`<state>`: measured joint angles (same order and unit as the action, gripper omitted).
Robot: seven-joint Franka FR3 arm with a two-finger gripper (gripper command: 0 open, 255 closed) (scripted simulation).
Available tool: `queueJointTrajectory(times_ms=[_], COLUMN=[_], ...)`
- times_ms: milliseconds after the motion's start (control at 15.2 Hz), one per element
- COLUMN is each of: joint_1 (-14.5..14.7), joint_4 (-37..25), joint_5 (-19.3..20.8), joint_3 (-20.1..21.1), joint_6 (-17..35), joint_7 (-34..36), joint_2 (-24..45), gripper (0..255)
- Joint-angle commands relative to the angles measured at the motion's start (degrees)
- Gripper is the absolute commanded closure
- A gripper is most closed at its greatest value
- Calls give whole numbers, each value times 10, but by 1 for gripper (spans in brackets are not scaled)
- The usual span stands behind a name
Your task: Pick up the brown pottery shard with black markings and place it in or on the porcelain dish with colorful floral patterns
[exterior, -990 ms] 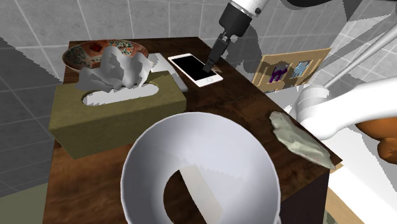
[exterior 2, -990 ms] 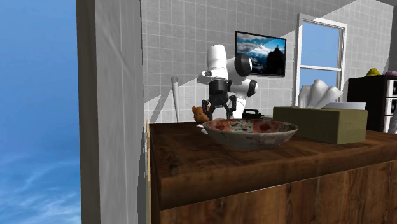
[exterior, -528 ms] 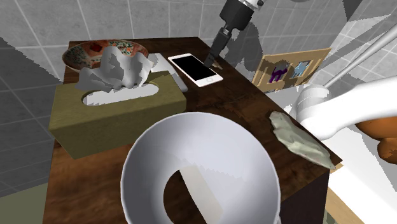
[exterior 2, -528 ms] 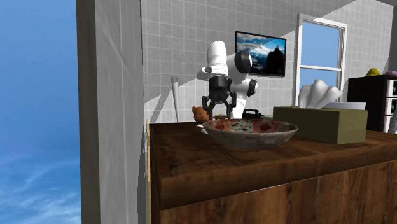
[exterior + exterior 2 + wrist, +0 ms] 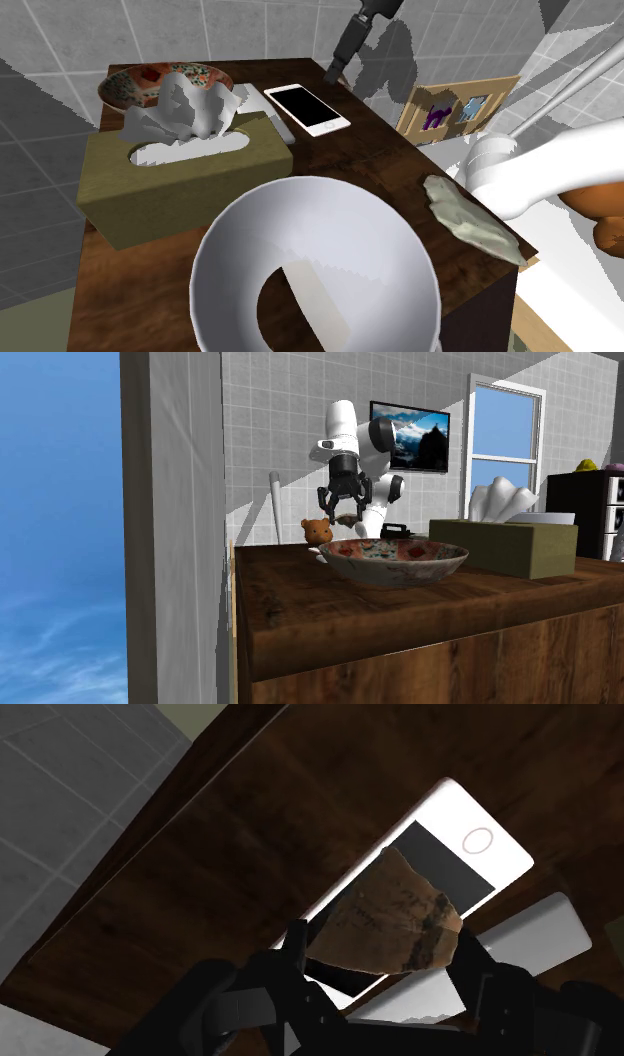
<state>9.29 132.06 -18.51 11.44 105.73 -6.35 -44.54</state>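
The gripper point(image 5: 382, 942) is clamped on the brown shard point(image 5: 388, 916) — its two black fingers point(image 5: 296, 944) clasp opposite edges of the piece, whose dark markings face the wrist view. The shard hangs clear of the counter point(image 5: 230, 854), with a white phone point(image 5: 470, 844) lying flat beneath it. In the shoulder view the gripper point(image 5: 338, 62) is above the counter's far edge, just beyond the phone point(image 5: 307, 108). The floral dish point(image 5: 140, 85) rests toward that view's left, behind a tissue box point(image 5: 180, 180) — well apart from the gripper.
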Motion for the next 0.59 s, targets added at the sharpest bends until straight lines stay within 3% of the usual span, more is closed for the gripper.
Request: queueJointTrajectory(times_ms=[0, 528], joint_1=[-1, -5], joint_4=[-16, -93], joint_5=[2, 11], joint_3=[-2, -8], joint_6=[-12, -65], joint_7=[2, 14], joint_2=[4, 27], gripper=[255, 255])
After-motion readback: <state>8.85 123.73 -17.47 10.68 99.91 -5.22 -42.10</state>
